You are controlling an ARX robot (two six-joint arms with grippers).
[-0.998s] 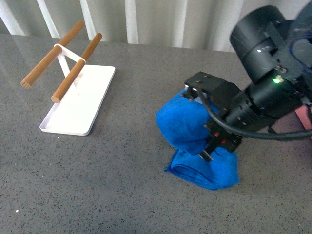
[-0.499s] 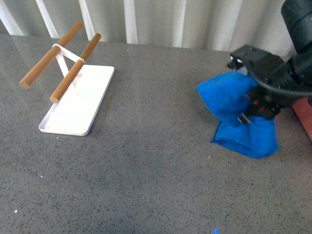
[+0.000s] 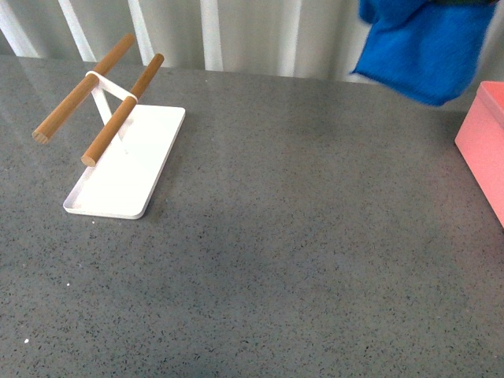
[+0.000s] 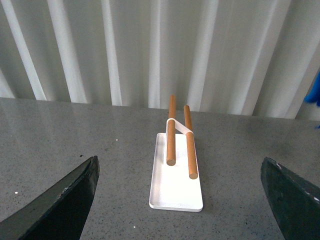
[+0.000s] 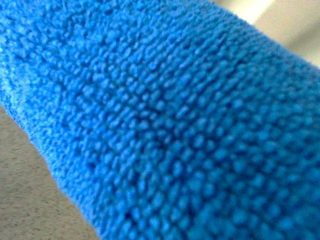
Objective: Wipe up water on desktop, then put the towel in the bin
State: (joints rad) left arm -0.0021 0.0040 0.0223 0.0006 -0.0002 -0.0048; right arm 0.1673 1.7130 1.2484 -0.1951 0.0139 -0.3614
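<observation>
Above the desktop (image 3: pixel 276 236), the towel (image 3: pixel 425 47) hangs clear.

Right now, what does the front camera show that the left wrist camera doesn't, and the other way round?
Only the front view shows the pink bin at the right, and the towel plainly, hanging clear of the desktop. Only the left wrist view shows the left gripper, its two dark fingers spread wide. Both show the white tray with its wooden rods, the speckled desktop and the pale pleated backdrop. The wrist view catches just a blue sliver of towel.
</observation>
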